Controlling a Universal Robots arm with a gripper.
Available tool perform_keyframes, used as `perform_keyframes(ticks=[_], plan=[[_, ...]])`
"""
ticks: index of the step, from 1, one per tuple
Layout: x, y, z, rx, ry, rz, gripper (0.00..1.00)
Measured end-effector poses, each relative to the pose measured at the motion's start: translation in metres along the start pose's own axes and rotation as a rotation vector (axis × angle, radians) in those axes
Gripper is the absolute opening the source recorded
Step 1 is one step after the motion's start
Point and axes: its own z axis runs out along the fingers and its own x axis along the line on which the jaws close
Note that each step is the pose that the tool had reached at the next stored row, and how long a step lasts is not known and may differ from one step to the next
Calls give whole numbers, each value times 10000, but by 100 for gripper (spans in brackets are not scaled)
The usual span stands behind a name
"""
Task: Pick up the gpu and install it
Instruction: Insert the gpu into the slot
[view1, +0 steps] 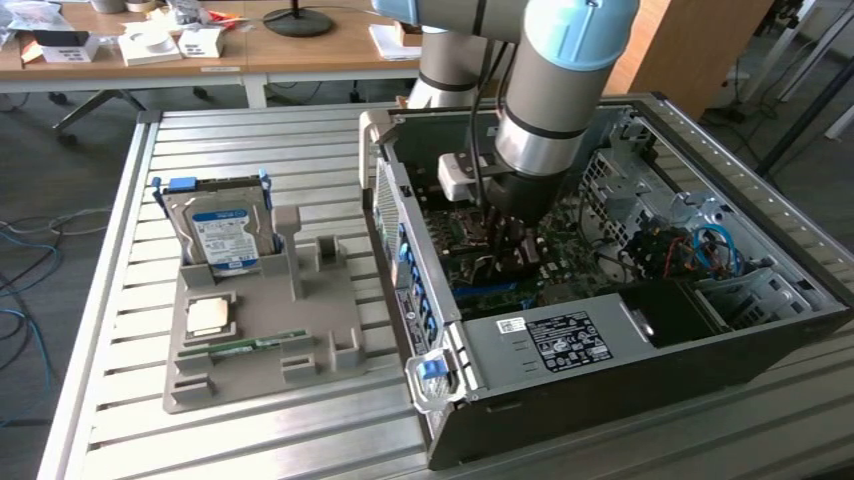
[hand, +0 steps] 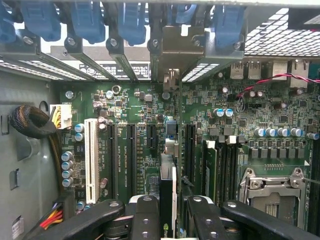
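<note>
The gpu (hand: 167, 192) is a thin black card seen edge-on between my fingers (hand: 145, 215). Its pale metal bracket (hand: 172, 47) reaches the rear slot openings of the case. My gripper (hand: 170, 220) is shut on the gpu, holding it upright over the black expansion slots of the green motherboard (hand: 135, 100). I cannot tell whether the card's edge sits in a slot. In the exterior view my gripper (view1: 514, 245) reaches down inside the open computer case (view1: 587, 345), with the card mostly hidden behind it.
A white slot (hand: 91, 152), memory slots and the CPU socket (hand: 272, 192) flank the card, with blue latches (hand: 87, 20) above. Outside the case, a grey holder tray (view1: 287, 330) carries a silver hard drive (view1: 220, 235) and a green memory stick (view1: 247, 346).
</note>
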Motion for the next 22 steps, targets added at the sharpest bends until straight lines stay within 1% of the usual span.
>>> perform_keyframes(ticks=[22], plan=[[1, 21, 0, -2, 2, -1, 26]])
